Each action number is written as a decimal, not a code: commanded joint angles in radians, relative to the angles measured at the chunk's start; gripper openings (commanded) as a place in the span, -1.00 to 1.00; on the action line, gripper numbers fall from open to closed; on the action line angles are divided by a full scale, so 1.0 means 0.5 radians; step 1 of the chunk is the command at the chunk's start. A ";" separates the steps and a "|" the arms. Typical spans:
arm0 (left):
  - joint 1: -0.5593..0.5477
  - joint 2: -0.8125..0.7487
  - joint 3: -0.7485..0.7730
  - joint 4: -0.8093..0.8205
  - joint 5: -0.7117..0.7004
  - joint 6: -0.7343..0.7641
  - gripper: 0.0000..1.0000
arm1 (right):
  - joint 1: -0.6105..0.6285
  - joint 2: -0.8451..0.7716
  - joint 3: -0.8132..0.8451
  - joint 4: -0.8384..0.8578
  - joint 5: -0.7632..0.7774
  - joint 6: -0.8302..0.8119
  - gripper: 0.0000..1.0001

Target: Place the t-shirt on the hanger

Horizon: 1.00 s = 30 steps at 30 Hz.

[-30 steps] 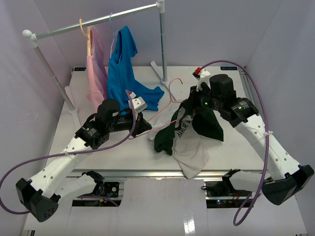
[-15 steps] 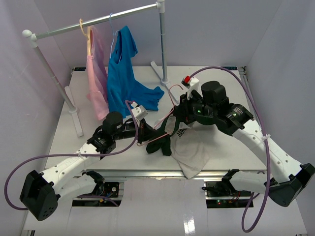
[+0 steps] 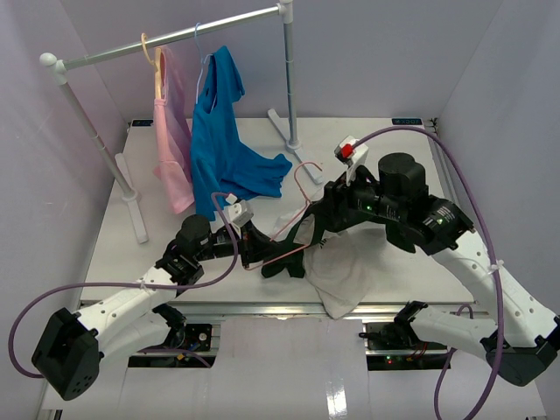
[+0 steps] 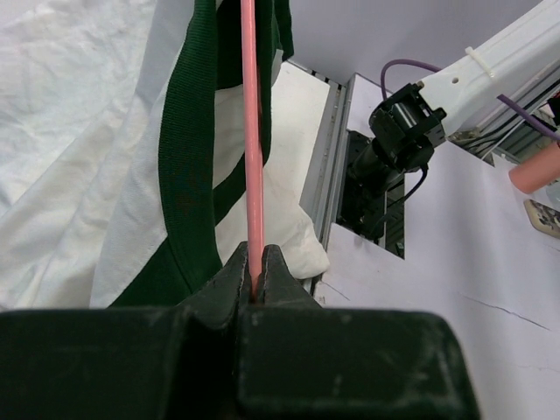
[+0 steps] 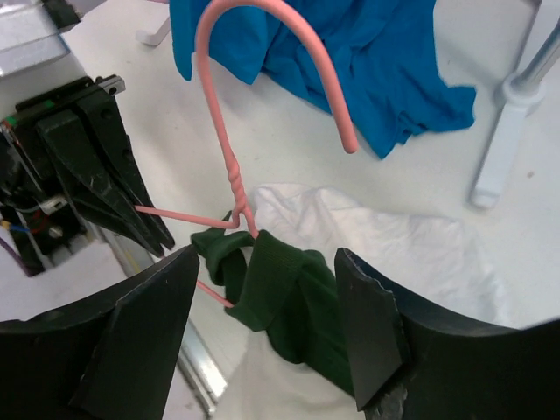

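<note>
Clamping the pink wire hanger (image 4: 251,131), the left gripper (image 4: 255,267) has both fingers clenched tight on the thin wire, which runs straight out from the fingertips in the left wrist view. Just left of that wire, past the fingertips, a dark green band of the t-shirt (image 4: 188,175) hangs alongside it. The shirt's white body spreads further left.

The right gripper (image 5: 267,262) is released, its fingers standing wide apart. A bunched dark green part of the t-shirt lies in the gap between them, and neither finger visibly presses the cloth. Straight ahead of these fingers the hanger's twisted neck rises out of the green bunch, and its hook curls over above. From the neck one hanger arm runs off to the left, to the dark fingers of the left gripper. The shirt's white body lies crumpled ahead and to the right of the right fingers, on the white table (image 5: 289,149). Beyond the hook a bright blue shirt (image 5: 394,61) trails onto the table, and a rack post (image 5: 516,114) stands far right of the fingers.

From above, the two grippers sit close together, fingertips facing, with the t-shirt heaped at and below the right fingers near the table's front edge. Behind the left gripper, the blue shirt and a pale pink garment (image 3: 171,122) hang from the rail (image 3: 175,37).
</note>
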 commanded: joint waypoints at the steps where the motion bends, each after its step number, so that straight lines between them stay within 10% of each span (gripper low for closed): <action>1: -0.015 -0.079 -0.004 0.238 0.130 -0.037 -1.00 | 0.006 -0.220 -0.077 0.120 -0.129 -0.608 0.38; 15: -0.115 -0.170 -0.019 0.125 0.169 0.018 -1.00 | -0.009 0.230 0.195 -0.530 -0.676 -1.376 0.27; 22: -0.148 -0.219 -0.048 0.183 0.167 0.019 -1.00 | -0.006 0.273 0.187 -0.547 -0.881 -1.338 -0.11; 26: -0.148 -0.239 -0.060 0.227 0.125 0.012 -1.00 | -0.006 0.190 0.118 -0.470 -1.020 -1.319 -0.84; 30: -0.148 -0.206 0.045 0.132 -0.018 -0.006 -0.86 | -0.008 0.033 -0.055 -0.243 -1.043 -1.152 -0.84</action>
